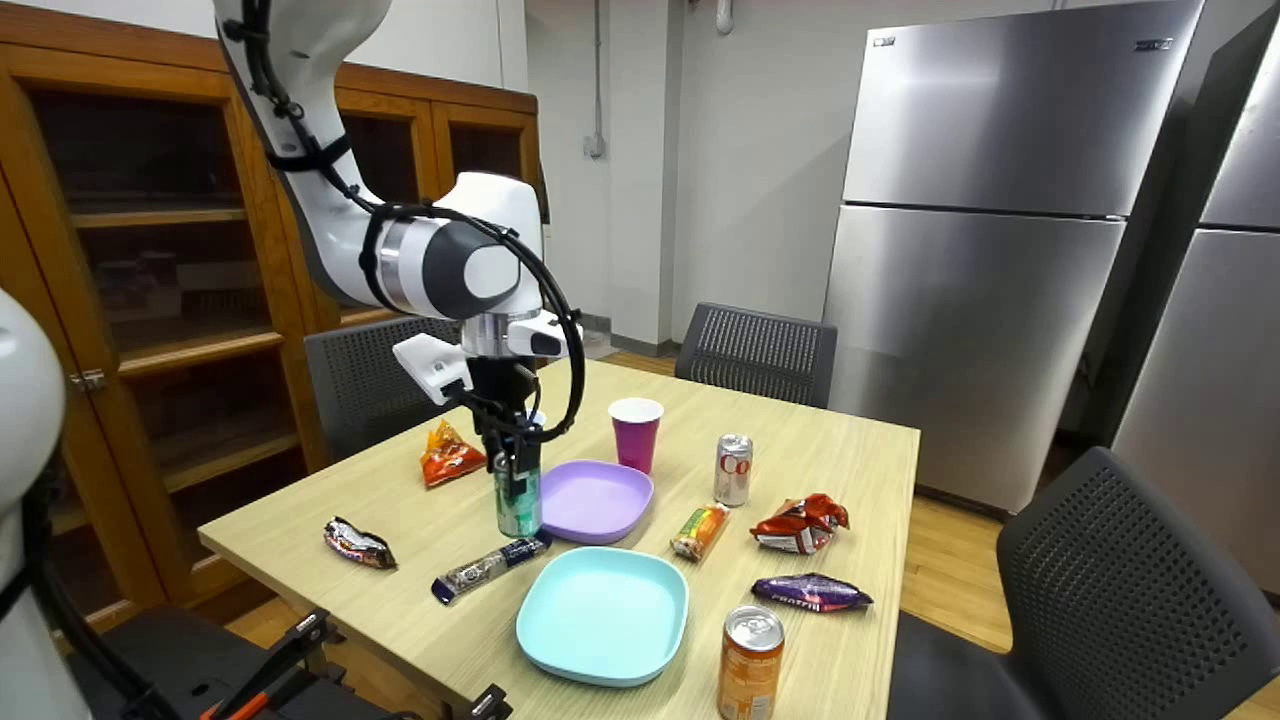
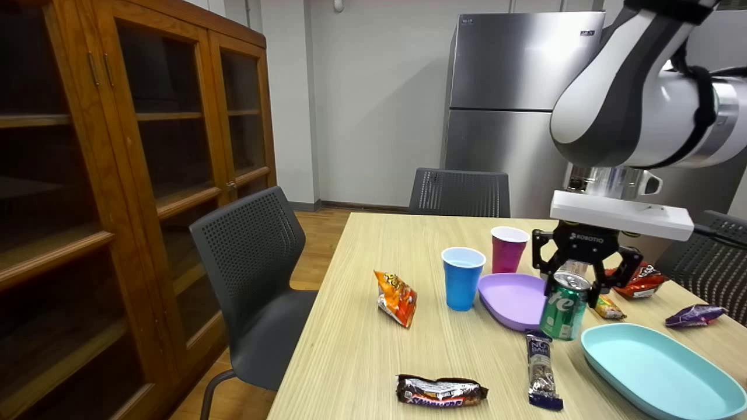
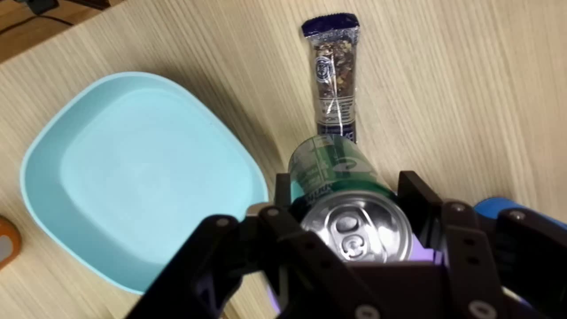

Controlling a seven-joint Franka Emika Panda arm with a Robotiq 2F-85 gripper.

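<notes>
My gripper [image 2: 571, 290] points down at the table. Its fingers are on both sides of a green soda can [image 2: 563, 315], close against it just below the lid in the wrist view [image 3: 354, 230]. The can also shows in an exterior view [image 1: 518, 505]. It is roughly upright; any gap under its base is hard to judge. A nut bar [image 3: 336, 79] lies beside it, its end hidden behind the can in the wrist view. A cyan plate [image 3: 146, 177] is on one side, and a purple plate [image 1: 597, 500] is close behind. Both plates look empty.
A blue cup [image 2: 462, 286] and a purple cup [image 1: 636, 448] stand beyond the purple plate. A silver can [image 1: 733, 470], an orange can [image 1: 750, 670], a Snickers bar [image 2: 440, 392], an orange snack bag [image 2: 398, 298] and other snacks lie around. Chairs [image 1: 760, 355] surround the table.
</notes>
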